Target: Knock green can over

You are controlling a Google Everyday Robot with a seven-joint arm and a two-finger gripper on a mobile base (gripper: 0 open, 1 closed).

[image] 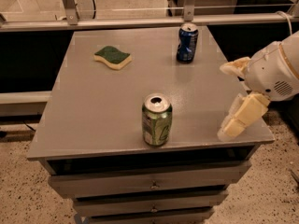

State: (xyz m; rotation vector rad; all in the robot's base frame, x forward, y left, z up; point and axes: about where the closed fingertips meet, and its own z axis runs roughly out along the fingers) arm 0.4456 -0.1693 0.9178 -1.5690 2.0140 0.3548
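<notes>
The green can [157, 120] stands upright near the front edge of the grey table [93, 106], light green with a silver open top. My gripper [224, 101] is at the table's right edge, to the right of the green can and well apart from it. Its two cream fingers [242, 117] are spread apart with nothing between them. The white arm body [275, 71] is behind it at the right edge of the view.
A dark blue can [187, 43] stands upright at the back right of the table. A green and yellow sponge [112, 57] lies at the back left. Drawers [149, 183] sit below the tabletop. A metal rail [140, 21] runs behind the table.
</notes>
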